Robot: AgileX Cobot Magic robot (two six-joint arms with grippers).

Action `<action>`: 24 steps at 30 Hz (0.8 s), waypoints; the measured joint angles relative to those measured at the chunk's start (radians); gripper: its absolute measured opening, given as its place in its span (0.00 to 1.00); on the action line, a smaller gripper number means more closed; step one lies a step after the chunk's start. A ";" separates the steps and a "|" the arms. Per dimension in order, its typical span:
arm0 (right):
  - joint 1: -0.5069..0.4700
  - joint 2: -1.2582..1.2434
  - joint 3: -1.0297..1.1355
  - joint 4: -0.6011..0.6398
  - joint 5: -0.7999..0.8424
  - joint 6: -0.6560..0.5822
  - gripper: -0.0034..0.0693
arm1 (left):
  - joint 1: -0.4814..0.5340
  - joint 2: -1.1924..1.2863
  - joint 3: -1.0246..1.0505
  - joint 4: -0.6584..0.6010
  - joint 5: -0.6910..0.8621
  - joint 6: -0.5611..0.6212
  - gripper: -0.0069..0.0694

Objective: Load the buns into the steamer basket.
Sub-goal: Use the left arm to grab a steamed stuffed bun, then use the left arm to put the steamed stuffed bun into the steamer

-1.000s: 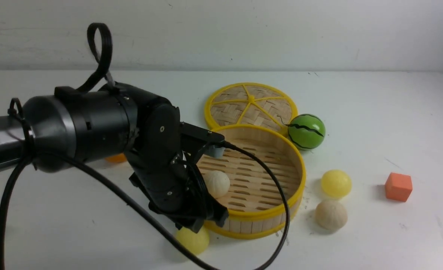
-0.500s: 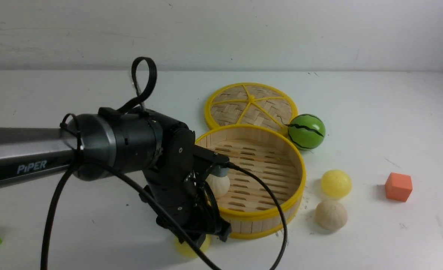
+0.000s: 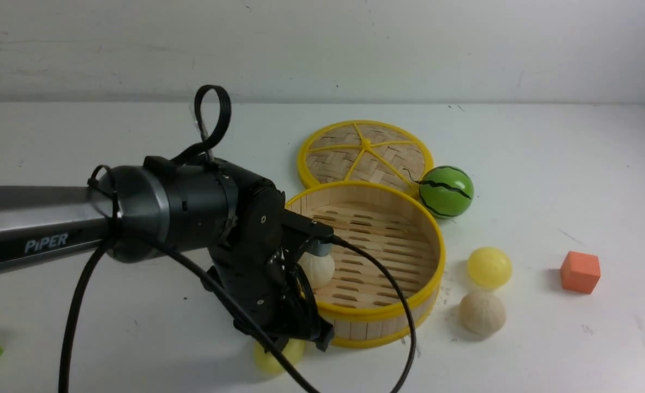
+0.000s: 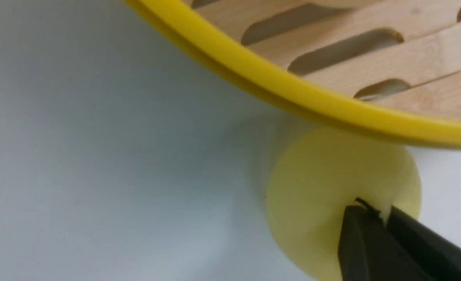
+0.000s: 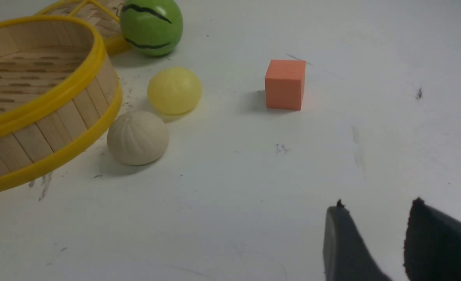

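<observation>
Left gripper (image 4: pixel 371 212) is closed, fingertips together right on the yellow bun (image 4: pixel 312 195). Can't tell if a bit of the bun is pinched between them or they only press on top. Right gripper (image 5: pixel 378 203) is open, fingers apart, nothing between them.

Target bun is on the tabletop (image 3: pixel 573 349), outside the steamer basket (image 3: pixel 377 314), just beside its wall on the side away from the tabletop's far edge. One off-white bun (image 3: pixel 321 271) is already inside, on the slatted floor. Second yellow bun (image 3: pixel 489 268) and beige bun (image 3: pixel 482 313) lie out to the basket's right, near each other; orange block (image 3: pixel 580 272) is further right again.

Step in hand, my read: pick up the near yellow bun. Do a short straight lift first to check the grip. If the bun stays down, open wide, center over it, go lower so the fingers come down on both sides past its widest part, then close. Round sides could squirt out of a shallow top pinch. Watch the rim: it overhangs close by, so keep fingers off it and don't drag the bun against the wall. Lift until the bun's underside clears the rim, then move inward toward bare slats, beside the off-white bun rather than onto it. Lower near the floor before release so it doesn't roll. Keep the cable (image 3: pixel 410 327) off the rim.
</observation>
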State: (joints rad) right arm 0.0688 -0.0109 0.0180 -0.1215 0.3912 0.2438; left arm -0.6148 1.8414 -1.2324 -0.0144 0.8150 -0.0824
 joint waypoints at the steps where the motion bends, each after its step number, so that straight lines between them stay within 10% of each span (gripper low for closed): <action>1: 0.000 0.000 0.000 0.000 0.000 0.000 0.38 | 0.000 -0.018 -0.006 0.014 0.041 -0.014 0.07; 10: 0.000 0.000 0.000 0.000 0.000 0.000 0.38 | 0.000 -0.211 -0.147 -0.059 0.144 0.074 0.07; 24: 0.000 0.000 0.000 0.000 0.000 0.000 0.38 | -0.001 0.224 -0.480 -0.158 0.095 0.260 0.08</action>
State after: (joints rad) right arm 0.0688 -0.0109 0.0180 -0.1215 0.3912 0.2438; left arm -0.6157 2.0654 -1.7125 -0.1729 0.9095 0.1780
